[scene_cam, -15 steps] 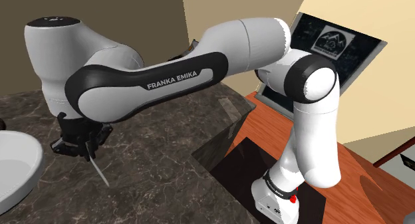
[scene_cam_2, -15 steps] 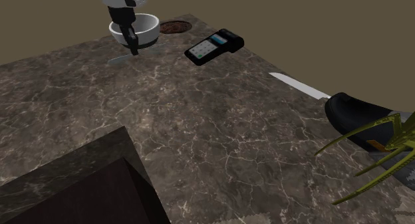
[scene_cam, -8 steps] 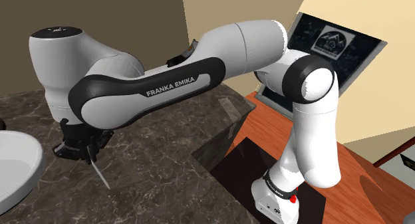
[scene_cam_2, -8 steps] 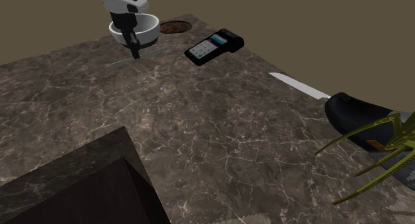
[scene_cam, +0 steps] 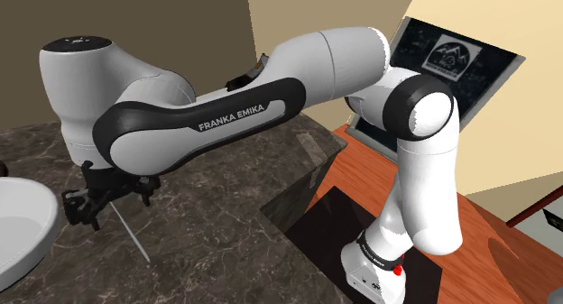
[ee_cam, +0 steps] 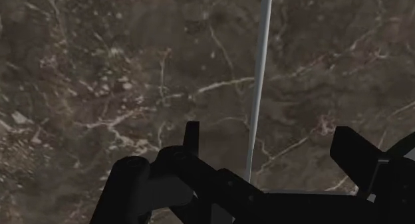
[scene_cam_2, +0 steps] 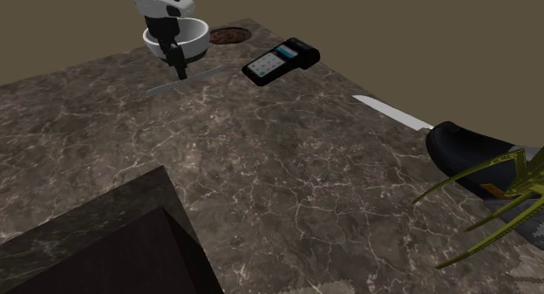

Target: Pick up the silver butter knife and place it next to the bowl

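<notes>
Straddling silver knife, tool spread, bowl beside

The bowl sits on the table, at the far edge in the second exterior view. The butter knife lies flat on the table just in front of the bowl, near it but not touching it. The end effector hangs right over the butter knife, with one finger on each side and neither one touching it. A small round thing lies behind the bowl, toward that view's right. A card reader lies on the table to the right of the bowl. A bigger knife lies well apart, near the right edge, with a pronged thing by its handle
</notes>
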You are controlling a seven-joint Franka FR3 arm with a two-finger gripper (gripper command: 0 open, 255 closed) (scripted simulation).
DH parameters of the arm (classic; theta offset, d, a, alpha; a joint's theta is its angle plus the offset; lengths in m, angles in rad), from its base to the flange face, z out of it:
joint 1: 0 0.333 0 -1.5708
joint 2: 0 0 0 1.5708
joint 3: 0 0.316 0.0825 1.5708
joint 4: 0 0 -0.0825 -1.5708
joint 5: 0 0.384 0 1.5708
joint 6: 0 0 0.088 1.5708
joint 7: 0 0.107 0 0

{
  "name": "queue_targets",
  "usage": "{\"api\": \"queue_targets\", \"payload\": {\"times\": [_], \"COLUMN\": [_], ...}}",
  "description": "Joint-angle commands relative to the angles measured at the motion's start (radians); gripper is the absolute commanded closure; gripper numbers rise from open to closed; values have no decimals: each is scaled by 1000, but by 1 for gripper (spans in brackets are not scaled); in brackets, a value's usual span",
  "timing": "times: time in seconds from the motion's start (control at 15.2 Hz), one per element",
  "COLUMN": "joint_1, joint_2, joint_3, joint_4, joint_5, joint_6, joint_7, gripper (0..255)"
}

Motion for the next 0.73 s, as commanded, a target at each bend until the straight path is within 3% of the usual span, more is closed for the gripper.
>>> {"api": "queue_targets", "payload": {"times": [0.0, 0.2, 0.66], "joint_1": [0, 2, 2], "joint_2": [-9, -26, -26], "joint_3": [3, 8, 8], "joint_4": [21, 90, 90], "joint_5": [4, 14, 14], "joint_6": [-29, -113, -113], "joint_7": [-3, -11, -11], "gripper": [0, 0, 0]}}
